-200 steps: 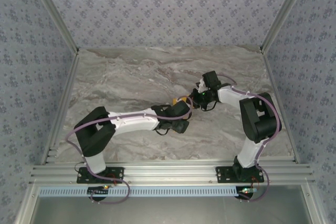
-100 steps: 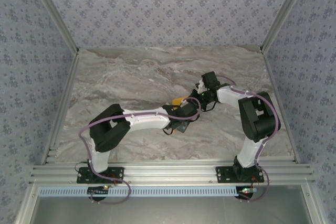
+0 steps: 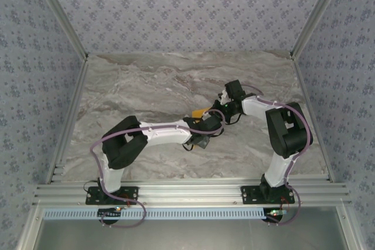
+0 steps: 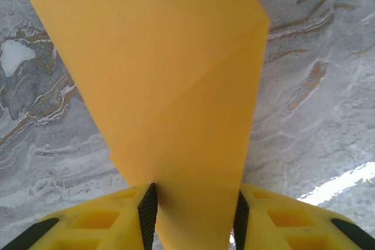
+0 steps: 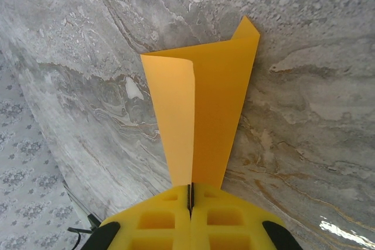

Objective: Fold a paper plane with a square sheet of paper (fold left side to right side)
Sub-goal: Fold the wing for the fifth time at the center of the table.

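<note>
The square sheet of paper [image 3: 199, 113] is bright orange and partly folded, held up off the marble table [image 3: 146, 86] at its middle, where both arms meet. My right gripper [image 5: 189, 194] is shut on the sheet's near edge; from there the paper [image 5: 202, 103] rises with one flap curled over on the left and a pointed corner at the far right. My left gripper [image 4: 194, 196] is open, its black pads [image 4: 147, 209] standing either side of the creased paper [image 4: 170, 86], which spans the gap between them. From above, the left gripper [image 3: 206, 122] sits just in front of the right gripper [image 3: 215, 111].
Bare marble stretches left and towards the back wall. Aluminium rails [image 3: 187, 192] run along the near edge by the arm bases. Upright frame posts [image 3: 61, 21] and patterned walls close in both sides.
The left arm has reached further right towards the paper, its elbow swinging inwards, and its jaws have narrowed around the sheet. The right arm and its grip have stayed put.
</note>
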